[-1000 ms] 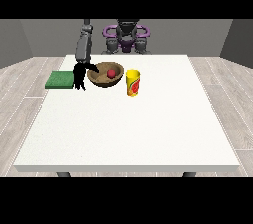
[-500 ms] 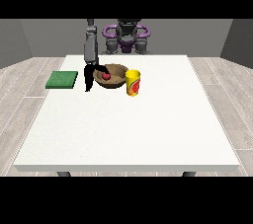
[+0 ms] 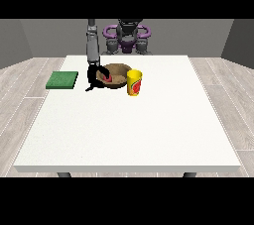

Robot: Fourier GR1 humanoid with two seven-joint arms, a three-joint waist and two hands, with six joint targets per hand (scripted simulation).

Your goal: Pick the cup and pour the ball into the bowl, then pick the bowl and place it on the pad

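While the hand [image 3: 95,76] grips the bowl [image 3: 118,76], the cup [image 3: 134,82] touches its rim.

On my white worktop [image 3: 149,130]: one brown round bowl [image 3: 118,75], one red ball [image 3: 107,77] within it, one yellow cup [image 3: 134,82], one green square pad [image 3: 62,80]; one black hand [image 3: 94,76] of mine shows.

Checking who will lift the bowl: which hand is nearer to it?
The right hand: the hand at the view's left is at the bowl's near rim, beside the red ball. The other hand shows nowhere.
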